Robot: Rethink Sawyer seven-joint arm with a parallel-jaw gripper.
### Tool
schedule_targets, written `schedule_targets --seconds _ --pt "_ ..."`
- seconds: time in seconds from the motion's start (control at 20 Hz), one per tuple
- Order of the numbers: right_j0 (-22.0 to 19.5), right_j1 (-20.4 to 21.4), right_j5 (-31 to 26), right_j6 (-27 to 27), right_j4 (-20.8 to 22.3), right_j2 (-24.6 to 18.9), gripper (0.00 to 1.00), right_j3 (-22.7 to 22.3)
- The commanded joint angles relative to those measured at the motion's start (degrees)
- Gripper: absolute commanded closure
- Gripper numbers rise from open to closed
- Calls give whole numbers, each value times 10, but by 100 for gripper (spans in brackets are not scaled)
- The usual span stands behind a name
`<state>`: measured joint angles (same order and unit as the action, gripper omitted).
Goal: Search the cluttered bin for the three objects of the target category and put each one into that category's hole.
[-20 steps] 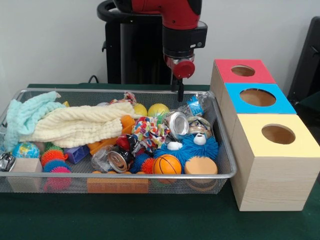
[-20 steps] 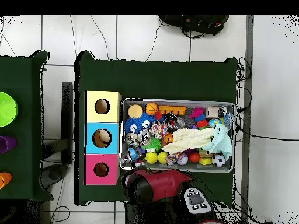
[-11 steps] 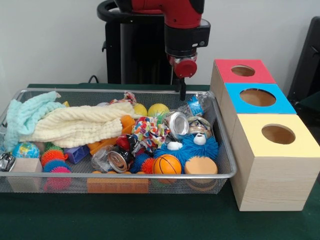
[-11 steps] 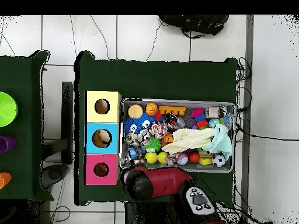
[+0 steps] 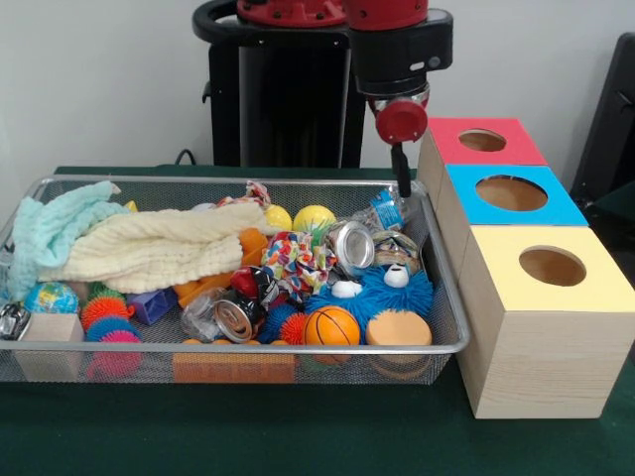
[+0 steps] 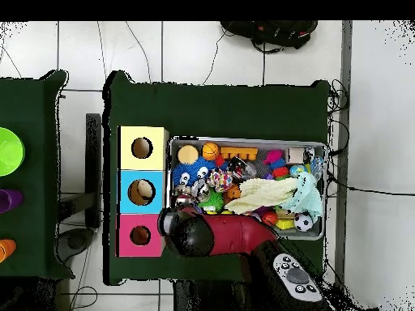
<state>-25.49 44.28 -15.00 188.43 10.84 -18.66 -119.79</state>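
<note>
The gripper [image 5: 401, 184] hung above the bin's [image 5: 451, 342] far corner beside the red-topped box [image 5: 448, 157]; its closure could not be told. The crowded objects lay below, bin-ward of it.

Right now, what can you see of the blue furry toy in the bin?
The blue furry toy is a shaggy bright-blue plush with two white googly eyes on top. It lies at the wire bin's end nearest the boxes, with a mini basketball and an orange disc against its front and a silver can behind it. Nothing grips it.
</note>
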Motion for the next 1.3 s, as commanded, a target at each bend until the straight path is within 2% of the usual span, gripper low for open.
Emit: schedule_targets --seconds 0.05,0.4,0.6,0.85,0.95,1.05,1.3 --pt "-19 27 -49 -48 -32 -93 0 -29" --pt "49 -4 5 -19 4 -28 0 1" --pt "81 -15 38 -5 14 -1 0 2" --pt "159 -30 89 22 21 62 0 3" --pt "178 -36 112 26 20 82 0 0" --pt "184 -35 127 23 14 88 0 -9" --pt "152 -25 133 5 9 64 0 -33"
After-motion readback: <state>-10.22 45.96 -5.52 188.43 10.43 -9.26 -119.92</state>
